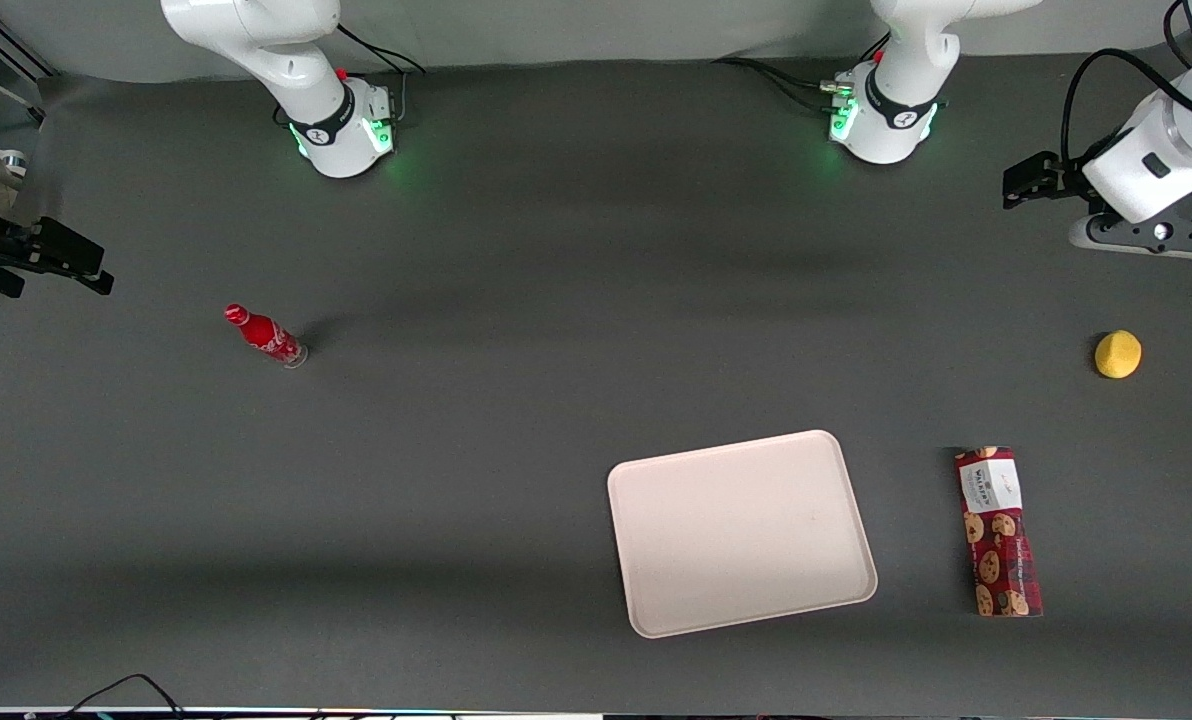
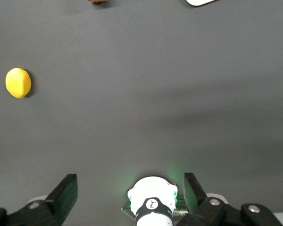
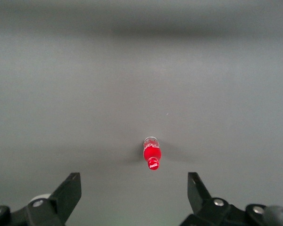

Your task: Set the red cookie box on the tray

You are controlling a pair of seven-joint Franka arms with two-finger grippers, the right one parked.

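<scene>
The red cookie box (image 1: pixel 997 531), long, red plaid with printed cookies and a white label at its end farther from the front camera, lies flat on the dark table beside the tray (image 1: pixel 741 532). The tray is pale pinkish-white and bare. My left gripper (image 1: pixel 1018 186) hangs above the table toward the working arm's end, much farther from the front camera than the box. It is open and empty, fingers (image 2: pixel 66 193) wide apart. In the left wrist view only a sliver of the box (image 2: pixel 98 1) and a corner of the tray (image 2: pixel 200 2) show.
A yellow lemon (image 1: pixel 1118 354) lies between gripper and box, also seen in the left wrist view (image 2: pixel 18 83). A small red bottle (image 1: pixel 264 335) stands toward the parked arm's end. The arm bases (image 1: pixel 881 110) sit farthest from the front camera.
</scene>
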